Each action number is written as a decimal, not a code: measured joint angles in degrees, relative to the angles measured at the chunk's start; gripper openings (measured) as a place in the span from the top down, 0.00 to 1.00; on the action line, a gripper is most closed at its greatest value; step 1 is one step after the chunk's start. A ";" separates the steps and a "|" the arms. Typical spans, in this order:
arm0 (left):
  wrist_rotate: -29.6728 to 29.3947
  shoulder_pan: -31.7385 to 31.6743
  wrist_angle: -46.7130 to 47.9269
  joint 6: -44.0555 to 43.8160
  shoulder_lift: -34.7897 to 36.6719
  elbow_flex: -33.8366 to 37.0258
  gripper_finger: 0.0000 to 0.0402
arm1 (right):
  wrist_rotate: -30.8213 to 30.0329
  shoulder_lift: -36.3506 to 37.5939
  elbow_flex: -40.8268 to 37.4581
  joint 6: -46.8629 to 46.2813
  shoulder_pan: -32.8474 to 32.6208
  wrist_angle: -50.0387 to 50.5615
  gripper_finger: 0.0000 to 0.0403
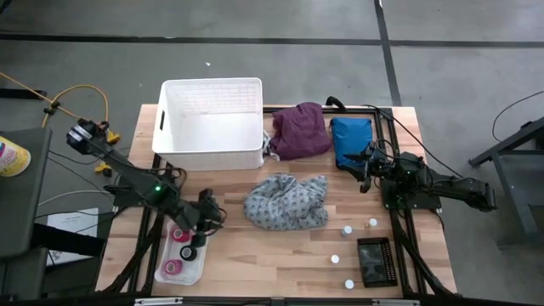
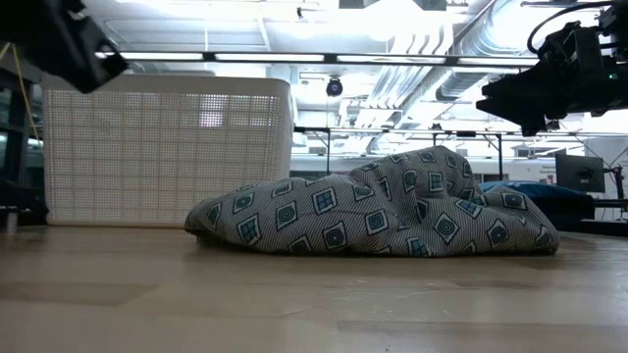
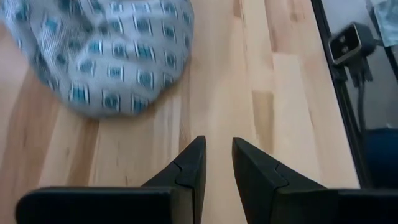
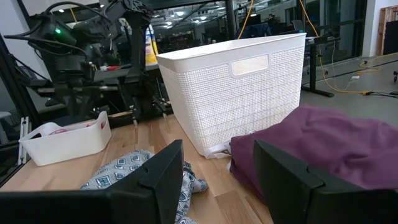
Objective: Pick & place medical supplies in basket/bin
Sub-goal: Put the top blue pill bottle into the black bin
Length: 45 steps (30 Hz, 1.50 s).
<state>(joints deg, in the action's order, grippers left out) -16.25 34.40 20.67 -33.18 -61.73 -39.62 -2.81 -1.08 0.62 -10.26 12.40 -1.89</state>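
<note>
Wooden table point(image 1: 280, 246): grey garment point(image 1: 286, 202) beside left claw point(image 1: 209, 218).

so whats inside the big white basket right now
From above, the white basket shows only its bare white floor; no supplies are visible inside. The inner face of its near wall is hidden from that angle.
</note>
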 joint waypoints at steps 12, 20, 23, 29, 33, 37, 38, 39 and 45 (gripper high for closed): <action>0.02 -6.75 -5.42 6.08 -5.77 0.00 0.82 | 0.00 0.00 0.00 -0.02 -0.02 0.00 0.55; -4.68 -10.75 -5.03 4.84 -7.62 0.00 0.82 | 0.00 0.00 0.00 0.00 -0.02 0.00 0.55; -4.91 -12.13 -5.12 4.82 -8.28 0.00 0.82 | 0.00 0.02 -0.01 -0.02 -0.01 0.00 0.55; -4.87 -12.62 -5.03 4.69 -8.40 0.00 0.82 | 0.00 0.02 -0.02 -0.02 -0.02 0.00 0.55; -4.87 -12.62 -5.06 4.69 -8.38 0.00 0.82 | 0.00 0.02 -0.01 -0.01 -0.01 0.00 0.55; -4.85 -12.61 -5.08 4.69 -8.38 0.00 0.82 | 0.00 0.01 -0.02 0.00 0.00 0.00 0.55; -4.85 -12.59 -5.08 4.69 -8.38 0.00 0.82 | 0.00 0.01 -0.01 -0.01 -0.01 0.00 0.55; -4.85 -12.59 -5.10 4.69 -8.38 0.00 0.82 | 0.00 0.02 -0.02 -0.02 0.00 0.00 0.55; -4.83 -12.59 -5.10 4.69 -8.38 0.00 0.82 | 0.00 0.00 -0.02 -0.02 0.00 0.00 0.55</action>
<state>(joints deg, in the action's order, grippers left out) -21.08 21.80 15.58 -28.49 -70.11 -39.62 -2.81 -1.08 0.60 -10.28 12.40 -1.89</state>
